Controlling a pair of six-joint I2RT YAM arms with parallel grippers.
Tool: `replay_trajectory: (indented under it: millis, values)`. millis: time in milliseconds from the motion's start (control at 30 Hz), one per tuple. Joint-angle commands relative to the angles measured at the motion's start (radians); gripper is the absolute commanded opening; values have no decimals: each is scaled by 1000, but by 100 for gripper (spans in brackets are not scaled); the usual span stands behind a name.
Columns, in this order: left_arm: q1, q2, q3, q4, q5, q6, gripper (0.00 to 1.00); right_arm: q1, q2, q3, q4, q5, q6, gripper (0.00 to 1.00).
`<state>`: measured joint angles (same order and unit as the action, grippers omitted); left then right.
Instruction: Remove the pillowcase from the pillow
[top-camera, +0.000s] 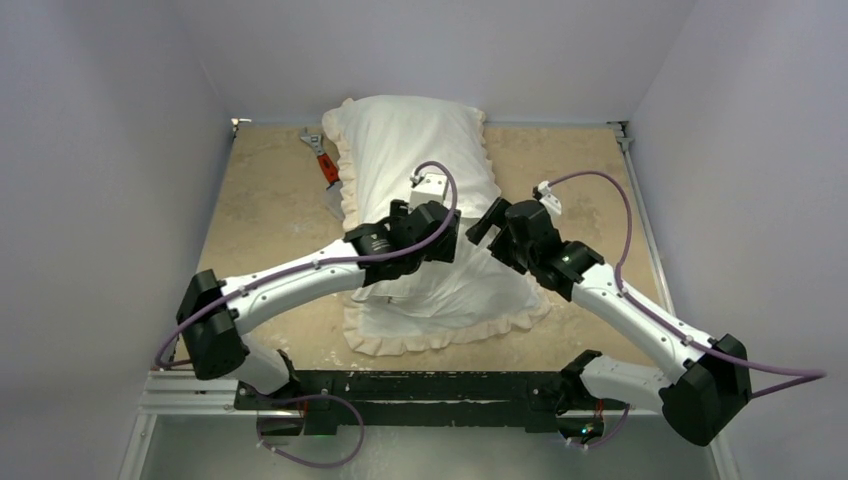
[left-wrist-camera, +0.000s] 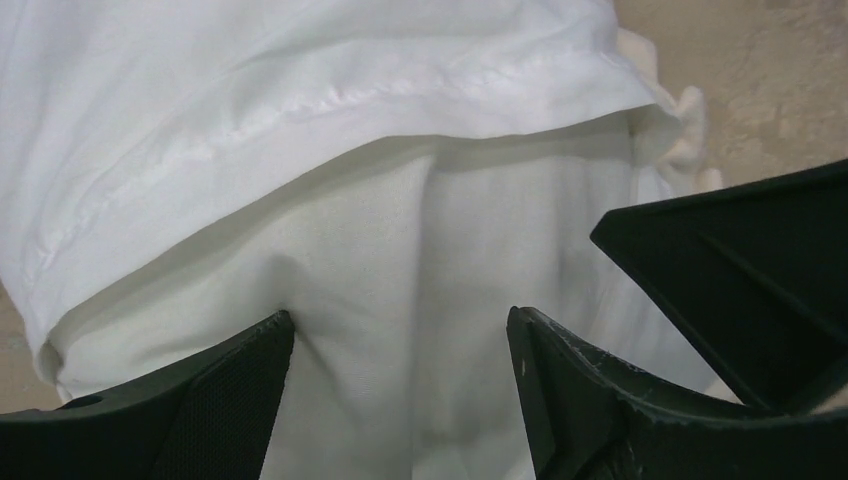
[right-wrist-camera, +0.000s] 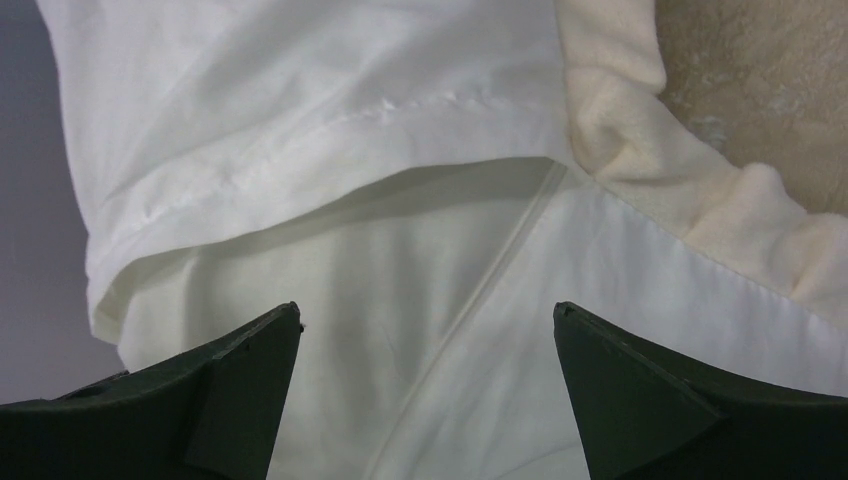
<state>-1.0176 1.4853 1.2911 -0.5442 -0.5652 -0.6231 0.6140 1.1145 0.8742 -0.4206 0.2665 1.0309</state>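
- The two arm bases sit at the near edge of the tabletop (top-camera: 270, 210). Both arms reach forward and inward and meet over the middle of the pillowcase (top-camera: 440, 300).
- The pillowcase lies white side up, running lengthwise from near to far. Its near end is flat and limp, with the cream frill (top-camera: 400, 347) spread along the near edge.
- The left gripper (left-wrist-camera: 400, 320) points down at the cloth just left of centre. Its jaws stand apart with nothing clamped, only white fabric under the gap.
- The right gripper (right-wrist-camera: 427, 310) is just beside it on the right. Its jaws are wide apart as well and hold nothing.
- The two grippers are near each other but not touching; a black finger of the right one shows at the edge of the left wrist view.
- I cannot tell whether any fingertip presses on the cloth.
- Just ahead of both pairs of jaws a stitched hem of the pillowcase crosses, and the off-white pillow (left-wrist-camera: 400, 230) shows from under it.
- Farther on the case bulges plump, the pillow still inside, almost to the far edge.
- A red-handled tool (top-camera: 323, 162) lies on the tabletop at the far left, just beside the frill.
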Motion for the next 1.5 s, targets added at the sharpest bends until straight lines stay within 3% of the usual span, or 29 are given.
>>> replay_trajectory:
  millis: [0, 133, 367, 467, 700, 1200, 1333, 1467]
  values:
    - [-4, 85, 30, -25, -65, 11, 79, -4, -5, -27, -6, -20, 46, 98]
    - [3, 160, 24, -13, -111, -1, 85, -4, 7, -43, 12, -55, -5, 94]
    - [48, 212, -23, 88, -67, -3, 83, -4, 41, -32, -48, -20, -29, 92]
    - [58, 216, -43, 118, -60, -2, 76, -5, 35, -23, -56, -23, -32, 91]
    - [95, 196, -61, 159, -54, 28, 45, -5, 62, -35, -17, -43, -71, 81]
    - [135, 115, -89, 195, -75, 69, 18, -3, 149, -72, 79, -73, -104, 78]
    - [188, 89, -81, 206, -89, 96, 12, -3, 140, -72, 79, -78, -102, 63]
    - [280, 81, -66, 210, -91, 117, 6, -3, 116, -63, 57, -62, -91, 35]
